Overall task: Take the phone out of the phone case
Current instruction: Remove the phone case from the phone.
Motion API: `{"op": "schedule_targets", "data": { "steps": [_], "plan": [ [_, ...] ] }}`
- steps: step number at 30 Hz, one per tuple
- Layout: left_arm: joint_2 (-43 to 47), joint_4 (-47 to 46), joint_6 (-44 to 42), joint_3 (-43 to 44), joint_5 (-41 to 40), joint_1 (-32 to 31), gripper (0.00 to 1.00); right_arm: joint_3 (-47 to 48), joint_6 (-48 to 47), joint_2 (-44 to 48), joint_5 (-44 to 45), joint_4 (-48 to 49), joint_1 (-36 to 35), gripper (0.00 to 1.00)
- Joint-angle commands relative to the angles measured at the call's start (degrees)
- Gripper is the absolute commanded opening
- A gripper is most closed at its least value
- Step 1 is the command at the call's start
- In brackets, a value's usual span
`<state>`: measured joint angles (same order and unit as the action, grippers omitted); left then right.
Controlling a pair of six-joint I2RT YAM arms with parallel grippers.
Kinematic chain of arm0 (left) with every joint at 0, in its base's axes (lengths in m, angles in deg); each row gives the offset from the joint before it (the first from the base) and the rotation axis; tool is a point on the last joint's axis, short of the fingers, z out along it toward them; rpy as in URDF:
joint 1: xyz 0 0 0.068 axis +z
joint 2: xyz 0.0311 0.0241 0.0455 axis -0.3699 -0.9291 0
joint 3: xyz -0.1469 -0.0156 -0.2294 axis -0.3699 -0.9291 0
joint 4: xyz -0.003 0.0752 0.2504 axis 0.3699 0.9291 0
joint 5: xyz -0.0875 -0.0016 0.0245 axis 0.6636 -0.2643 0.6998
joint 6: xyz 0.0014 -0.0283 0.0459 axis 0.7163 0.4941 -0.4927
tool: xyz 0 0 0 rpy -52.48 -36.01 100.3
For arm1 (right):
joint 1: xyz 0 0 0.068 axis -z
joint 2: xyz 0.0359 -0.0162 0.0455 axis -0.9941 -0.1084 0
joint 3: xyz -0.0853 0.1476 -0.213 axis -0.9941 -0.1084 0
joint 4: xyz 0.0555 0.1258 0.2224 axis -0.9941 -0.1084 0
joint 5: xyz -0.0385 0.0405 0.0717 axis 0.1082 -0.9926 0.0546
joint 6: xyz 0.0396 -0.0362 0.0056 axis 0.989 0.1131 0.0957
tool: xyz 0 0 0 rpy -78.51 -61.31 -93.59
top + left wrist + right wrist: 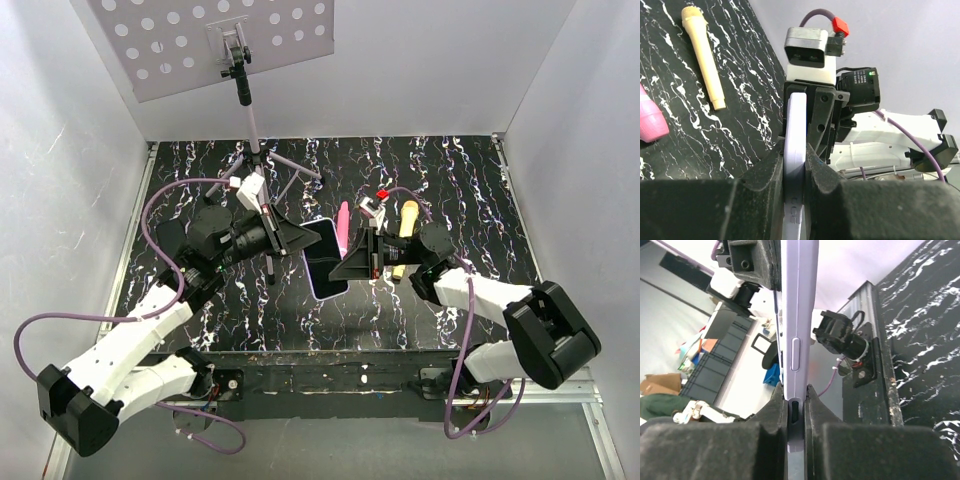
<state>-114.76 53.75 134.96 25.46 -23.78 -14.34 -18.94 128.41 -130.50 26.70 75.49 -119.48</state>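
The phone (325,256), black screen up, sits in the pale lavender phone case (324,295) and is held above the table between both grippers. My left gripper (300,238) is shut on the case's left end. My right gripper (352,262) is shut on its right side. In the left wrist view the case's edge (796,125) runs up from my left gripper (794,156) to the right gripper's fingers (817,117). In the right wrist view the case's edge with its side button (799,315) stands between my right gripper's (797,394) pads. The screen is hidden in both wrist views.
A pink object (344,222) and a cream handled tool (406,226) lie on the black marbled table behind the phone; both show in the left wrist view, pink (650,121) and cream (702,56). A tripod stand (255,140) with a perforated board stands at the back.
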Motion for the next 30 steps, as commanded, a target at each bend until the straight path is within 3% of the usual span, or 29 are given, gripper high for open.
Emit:
{"op": "schedule_targets", "data": {
  "steps": [1,3,6,10,13,15,16,19,22,24,30],
  "plan": [
    [-1.1,3.0,-3.4,4.2,3.6,0.7,0.14,2.9,8.8,-2.7,-0.1,16.3,-0.8,0.01],
    [-3.6,10.8,-7.4,8.2,3.8,0.8,0.34,2.8,10.0,-3.9,-0.6,19.2,-0.8,0.01],
    [-6.6,16.3,-11.9,11.2,6.0,1.3,0.35,2.9,9.9,-4.9,-1.3,19.3,-0.8,0.01],
    [-7.4,12.5,-10.5,10.1,11.6,2.5,0.10,3.0,9.1,-5.2,-1.2,18.2,-0.7,0.01],
    [-7.3,8.6,-8.2,8.8,13.9,3.7,0.00,3.2,6.7,-4.5,-1.5,13.3,-0.8,0.01],
    [-7.1,6.0,-5.9,7.8,14.5,4.8,0.00,3.5,2.0,-2.9,-1.1,5.4,-0.8,0.01],
    [-6.7,4.6,-4.3,7.0,13.8,5.2,0.00,3.7,-2.0,-1.5,-0.2,-1.3,-0.8,0.04],
    [-4.7,0.4,0.6,4.7,8.7,5.4,0.00,5.4,-14.5,4.5,5.5,-23.9,-0.9,0.44],
    [-2.2,-8.4,7.2,0.0,4.4,5.5,0.00,6.3,-19.7,8.9,13.3,-34.9,-0.8,0.66],
    [-1.2,-14.3,10.4,-1.8,3.3,5.6,0.00,6.1,-18.8,10.1,14.6,-34.2,-0.8,0.71],
    [3.7,-17.6,12.6,-4.3,-4.6,6.5,0.00,7.4,-15.0,10.3,12.9,-34.6,-0.8,0.71]
  ]
}}
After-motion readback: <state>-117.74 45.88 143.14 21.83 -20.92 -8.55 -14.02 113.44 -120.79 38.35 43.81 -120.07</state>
